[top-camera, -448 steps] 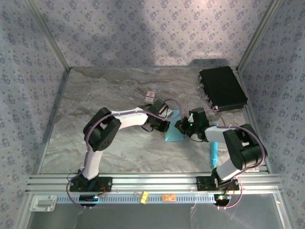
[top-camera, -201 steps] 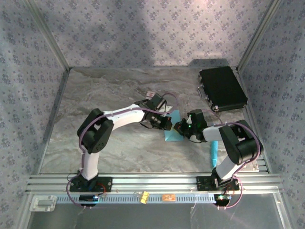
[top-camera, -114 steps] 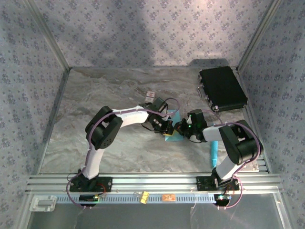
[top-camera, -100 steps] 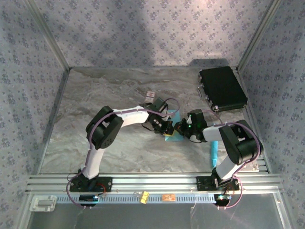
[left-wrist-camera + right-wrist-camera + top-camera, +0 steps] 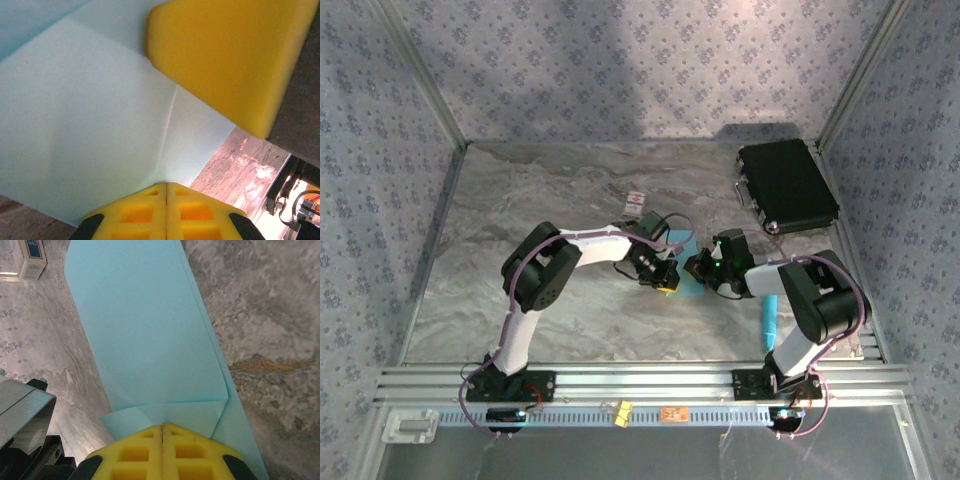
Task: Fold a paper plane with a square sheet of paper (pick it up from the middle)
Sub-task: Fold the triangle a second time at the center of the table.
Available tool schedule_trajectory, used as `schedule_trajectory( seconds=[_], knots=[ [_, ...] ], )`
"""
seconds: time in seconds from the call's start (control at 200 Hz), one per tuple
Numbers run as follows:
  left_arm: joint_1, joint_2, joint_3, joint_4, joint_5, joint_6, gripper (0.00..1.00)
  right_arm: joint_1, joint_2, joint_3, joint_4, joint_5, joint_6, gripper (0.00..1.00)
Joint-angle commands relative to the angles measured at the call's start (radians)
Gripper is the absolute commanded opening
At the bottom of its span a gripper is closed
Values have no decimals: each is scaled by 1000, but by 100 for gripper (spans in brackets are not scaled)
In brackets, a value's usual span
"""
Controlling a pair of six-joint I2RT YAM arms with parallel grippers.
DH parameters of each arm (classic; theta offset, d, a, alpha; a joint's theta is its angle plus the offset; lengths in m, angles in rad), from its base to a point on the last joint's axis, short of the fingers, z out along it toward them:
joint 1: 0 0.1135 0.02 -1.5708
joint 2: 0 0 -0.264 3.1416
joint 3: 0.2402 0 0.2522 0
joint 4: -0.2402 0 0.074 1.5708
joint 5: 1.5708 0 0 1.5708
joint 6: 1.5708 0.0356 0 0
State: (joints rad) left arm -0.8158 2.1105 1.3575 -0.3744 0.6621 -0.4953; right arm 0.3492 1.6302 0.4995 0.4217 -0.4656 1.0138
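2 sets of jaws meet over the square sheet of paper (image 5: 145, 325), which lies part-folded near the middle of the tabletop (image 5: 520, 230), slightly toward the right arm. The left gripper (image 5: 166, 186) is clenched, its tips against the blue surface beside a crease. The right gripper (image 5: 163, 426) is clenched too, its tips at the edge of a folded flap. Whether either has a layer nipped between its pads I cannot tell.

The main risk, as I judge it, is the crowding: the 2 grippers sit just beside each other, so a careless sweep could knock them together. The sheet is thin and the stone-patterned surface looks smooth, so a dragging tip may slide the whole sheet and skew the crease, or crumple or tear it. Loose flaps may spring open once pressure lifts.

Room is generous to the left and toward the far wall. The small white card (image 5: 636, 201) lies near the sheet's far side. The black case (image 5: 786, 186) sits well apart at the far right. The cyan stick (image 5: 769, 318) lies close by the right arm, in the path of any pull-back on that side.
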Motion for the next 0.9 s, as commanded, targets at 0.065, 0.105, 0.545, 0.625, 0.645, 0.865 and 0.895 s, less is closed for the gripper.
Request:
schedule_trajectory(
  seconds=[0.065, 0.105, 0.545, 0.625, 0.645, 0.865, 0.895],
  knots=[
    [-1, -33, -69, -29, -13, 17, 7, -5, 55, -44, -121, 56, -5, 5],
    [-1, -43, -79, -29, -12, 18, 8, -6, 55, -46, -121, 57, -6, 5],
    [4, -132, -184, -13, -34, 14, 9, -14, 52, -52, -113, 51, -6, 5],
    [3, -173, -208, 21, -14, 21, 8, -15, 51, -52, -110, 49, -4, 5],
    [4, -186, -210, 30, -12, 24, 8, -14, 48, -52, -110, 49, -2, 5],
    [10, -247, -142, 61, 41, 27, 7, -12, 35, -53, -106, 48, 11, 5],
    [12, -235, -128, 58, 29, 22, 7, -12, 35, -53, -106, 50, 13, 5]
  ],
)
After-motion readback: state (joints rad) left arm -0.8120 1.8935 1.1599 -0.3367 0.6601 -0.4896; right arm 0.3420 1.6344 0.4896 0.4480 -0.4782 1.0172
